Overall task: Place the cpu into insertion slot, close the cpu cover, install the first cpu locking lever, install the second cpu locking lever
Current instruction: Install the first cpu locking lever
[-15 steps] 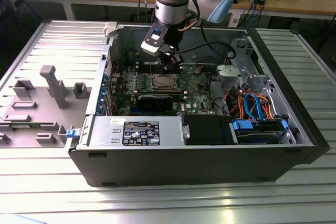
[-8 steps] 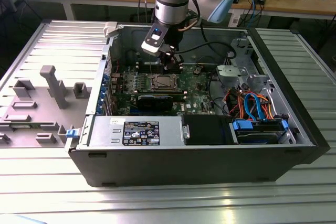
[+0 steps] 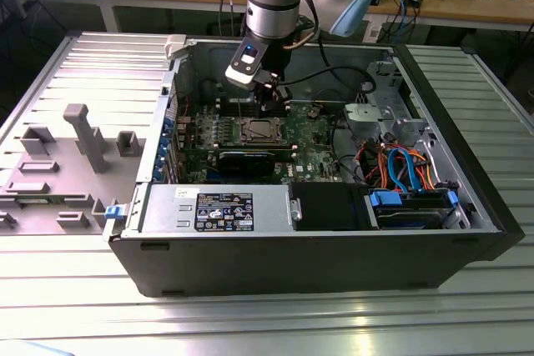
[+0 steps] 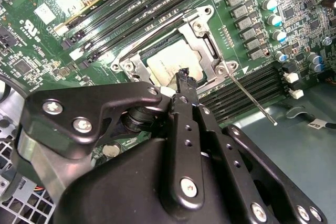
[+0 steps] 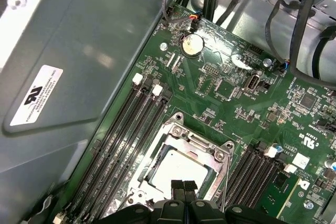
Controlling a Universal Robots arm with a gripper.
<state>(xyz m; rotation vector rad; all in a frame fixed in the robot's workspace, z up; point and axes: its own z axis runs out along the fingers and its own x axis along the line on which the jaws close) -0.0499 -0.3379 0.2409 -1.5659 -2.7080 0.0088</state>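
Hovering low over the green motherboard (image 5: 231, 93), the end effector (image 5: 184, 186) has its two black fingers pressed together in the first wrist view, with nothing pinched between them. This suits pushing or hooking a thin part better than carrying one. The cpu (image 5: 176, 170) already lies flat in the insertion slot (image 5: 151, 166), its pale metal top showing through the window of the cpu cover (image 5: 197, 142). The cover is folded down over the chip, so it appears to keep the chip seated on the contacts. In the second wrist view a thin locking lever (image 4: 252, 98) angles away from one corner of the socket, across the nearby memory slots (image 4: 247, 90), and looks unlatched. The fingertips sit close to the socket, probably to reach that lever. Whether the rod along the opposite side is clipped down I cannot tell. In the exterior view the open computer case (image 3: 334, 248) rests on the ribbed metal surface (image 3: 250, 323).
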